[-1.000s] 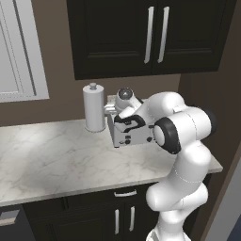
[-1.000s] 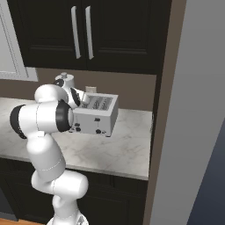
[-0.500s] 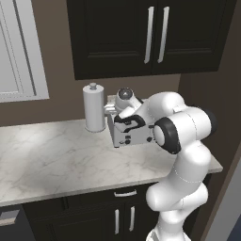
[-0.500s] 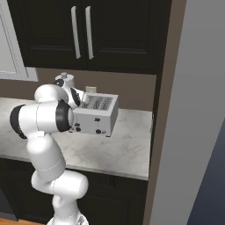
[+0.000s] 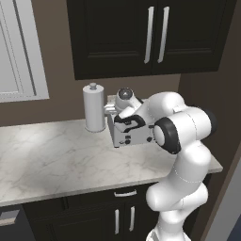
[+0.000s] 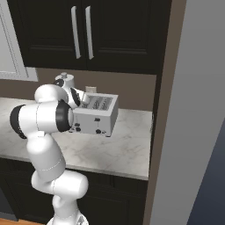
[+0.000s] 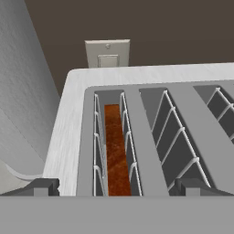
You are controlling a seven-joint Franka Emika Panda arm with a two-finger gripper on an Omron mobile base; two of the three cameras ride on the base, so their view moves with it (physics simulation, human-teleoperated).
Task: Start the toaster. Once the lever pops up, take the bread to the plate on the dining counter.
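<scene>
The silver-white toaster (image 5: 133, 135) (image 6: 97, 115) stands at the back of the marble counter, near the wall. In the hand view I look down at a slant on its top (image 7: 73, 119), and the orange-brown bread (image 7: 115, 151) sits deep in the leftmost slot. My gripper (image 7: 116, 187) hangs open just above that slot, one fingertip on each side of it, touching nothing. From the left base view the hand (image 5: 126, 117) sits over the toaster's left end. The plate and the dining counter are out of view.
A white paper-towel roll (image 5: 94, 108) (image 7: 23, 91) stands close to the toaster's left side. A wall outlet (image 7: 108, 54) (image 6: 91, 89) is behind the toaster. Dark upper cabinets (image 5: 150, 35) hang above, and a tall panel (image 6: 169, 110) bounds the counter on the right.
</scene>
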